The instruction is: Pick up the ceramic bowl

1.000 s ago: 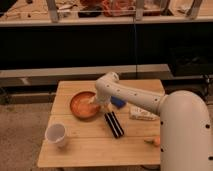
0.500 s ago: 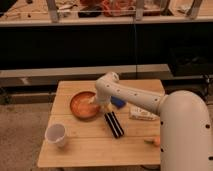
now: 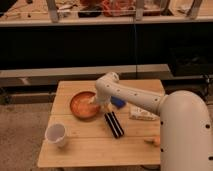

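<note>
The ceramic bowl (image 3: 83, 104) is round, shallow and orange-terracotta, with a paler inside. It sits on the wooden table (image 3: 95, 145) left of centre. My white arm reaches from the lower right across the table. My gripper (image 3: 95, 102) is at the bowl's right rim, low over it. The arm's wrist hides the fingertips. A small white cup (image 3: 55, 135) stands near the table's front left corner, apart from the bowl.
A black rectangular object (image 3: 114, 124) lies just right of the bowl toward the front. A blue item (image 3: 117, 102) lies behind the arm. A pale packet (image 3: 142, 114) lies at the right. A small orange thing (image 3: 156, 141) sits near the right front edge. Shelving stands behind the table.
</note>
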Robot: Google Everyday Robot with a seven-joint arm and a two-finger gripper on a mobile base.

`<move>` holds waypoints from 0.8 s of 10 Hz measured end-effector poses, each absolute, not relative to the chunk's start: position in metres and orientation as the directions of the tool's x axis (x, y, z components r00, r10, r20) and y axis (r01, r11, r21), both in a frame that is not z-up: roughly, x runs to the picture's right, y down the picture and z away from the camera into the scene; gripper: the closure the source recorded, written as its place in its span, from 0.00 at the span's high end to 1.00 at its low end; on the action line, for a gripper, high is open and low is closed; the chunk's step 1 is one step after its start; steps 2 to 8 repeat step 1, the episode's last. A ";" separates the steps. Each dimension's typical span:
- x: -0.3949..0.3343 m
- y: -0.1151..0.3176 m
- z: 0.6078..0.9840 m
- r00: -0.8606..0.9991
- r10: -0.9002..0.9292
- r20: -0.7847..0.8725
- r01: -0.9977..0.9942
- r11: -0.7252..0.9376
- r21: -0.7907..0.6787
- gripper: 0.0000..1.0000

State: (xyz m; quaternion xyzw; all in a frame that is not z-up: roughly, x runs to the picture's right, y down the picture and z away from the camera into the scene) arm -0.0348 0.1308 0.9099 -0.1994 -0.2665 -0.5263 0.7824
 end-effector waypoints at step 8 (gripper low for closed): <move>-0.035 0.131 0.910 0.304 -0.717 0.627 0.930 0.366 -0.031 0.80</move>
